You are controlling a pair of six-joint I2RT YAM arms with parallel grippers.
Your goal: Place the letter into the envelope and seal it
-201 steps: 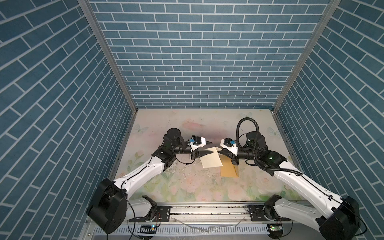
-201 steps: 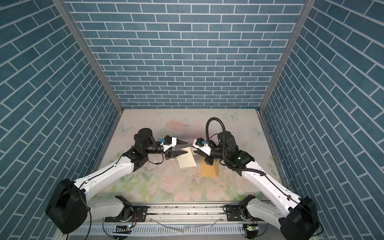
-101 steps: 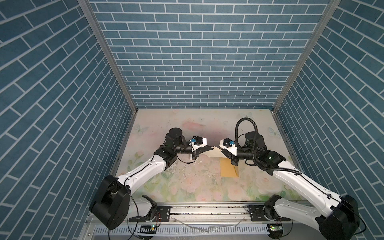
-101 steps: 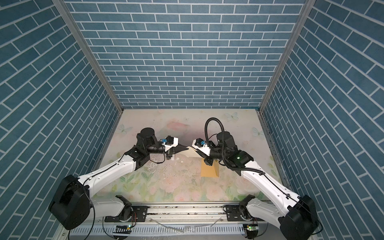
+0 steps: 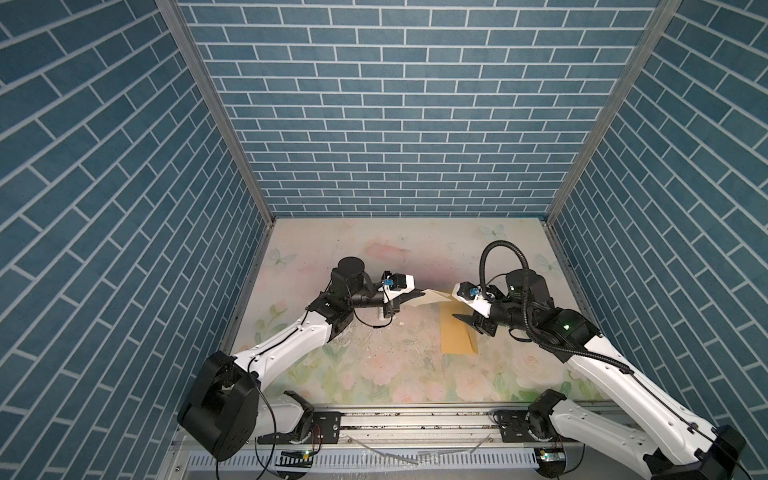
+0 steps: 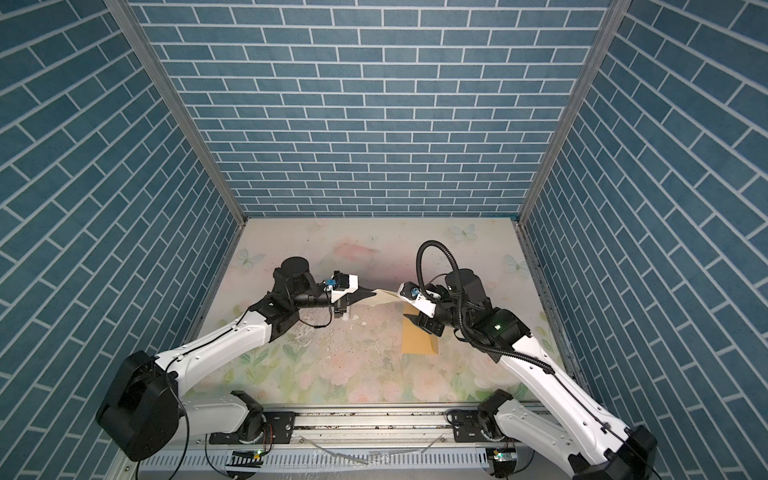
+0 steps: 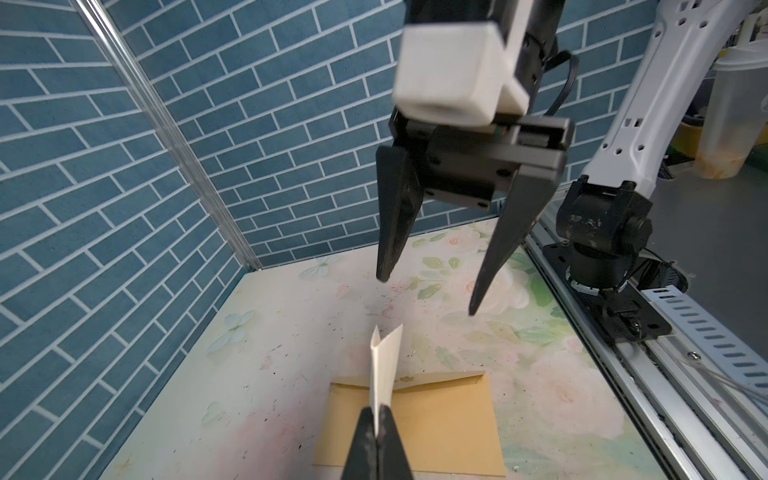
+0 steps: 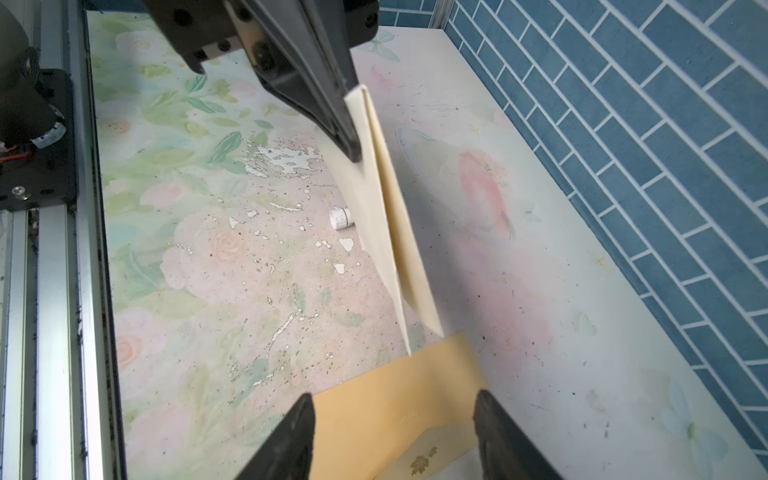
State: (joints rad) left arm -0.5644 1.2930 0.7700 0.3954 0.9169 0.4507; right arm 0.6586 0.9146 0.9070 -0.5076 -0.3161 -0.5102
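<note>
Folded letter held above the envelope

The left pincer clenches the folded letter; the right pincer stands released over the envelope on the surface.

Letter held above table, btwn grippers, envelope flat below right gripper

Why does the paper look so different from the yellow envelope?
The letter is pale cream; the envelope is mustard yellow. The letter is folded and held up in the air by the left gripper, while the envelope lies flat on the table. The envelope's flap bears a small gold emblem; the letter's showing side is plain. Both are paper.
</note>
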